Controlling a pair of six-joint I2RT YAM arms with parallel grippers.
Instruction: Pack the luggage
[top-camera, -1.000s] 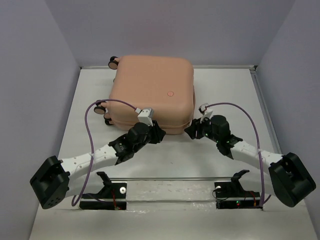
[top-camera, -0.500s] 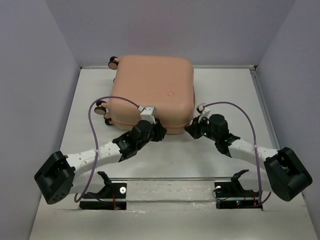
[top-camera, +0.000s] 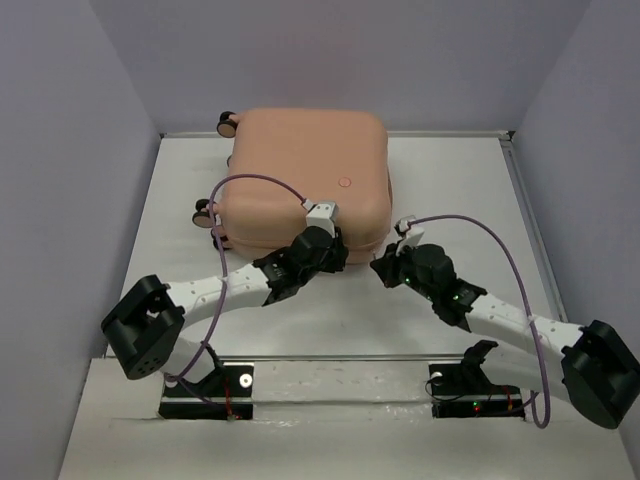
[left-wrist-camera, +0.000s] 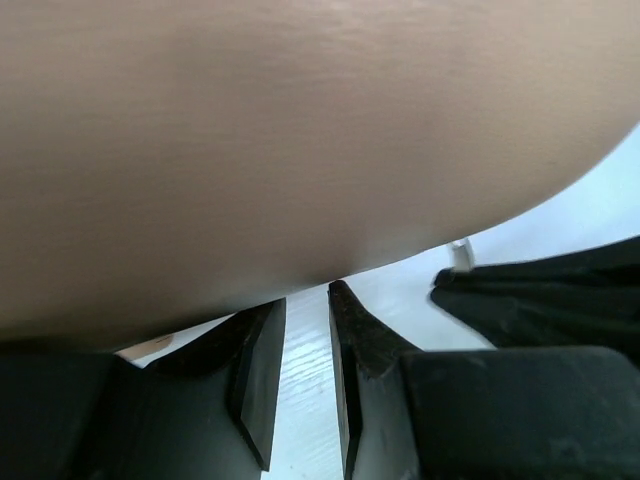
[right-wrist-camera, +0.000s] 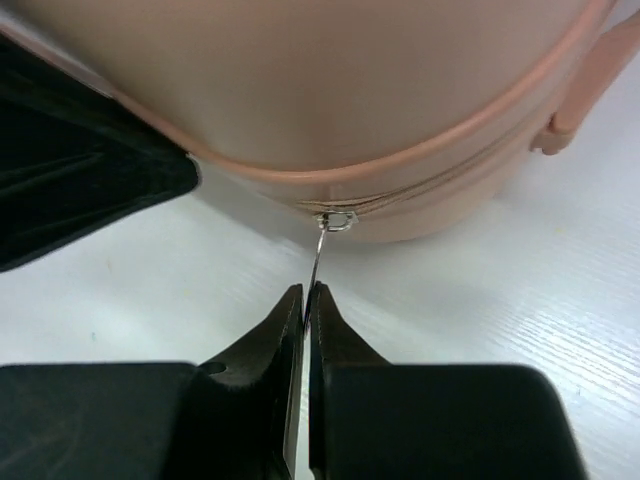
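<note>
The peach-pink luggage (top-camera: 305, 170) lies flat and closed at the back of the white table (top-camera: 450, 190). Its zipper seam runs along the near edge, with a thin metal zipper pull (right-wrist-camera: 320, 250) hanging from it. My right gripper (right-wrist-camera: 306, 292) is shut on that pull, at the near right corner of the luggage (right-wrist-camera: 330, 90). My left gripper (left-wrist-camera: 307, 295) sits against the near edge of the luggage (left-wrist-camera: 300, 130), its tips at the shell's underside. It is open by a narrow gap, and only bare table shows between the fingers. In the top view the left gripper (top-camera: 330, 255) and the right gripper (top-camera: 383, 270) stand close together.
Small wheels (top-camera: 205, 210) stick out on the luggage's left side. A peach handle part (right-wrist-camera: 590, 85) juts out at the right. Grey walls close in the table on three sides. A rail with two black mounts (top-camera: 225, 385) runs along the near edge.
My right gripper has closed on the zipper pull. The left arm has slid right along the luggage's near edge, towards the right gripper. The luggage has shifted slightly.
</note>
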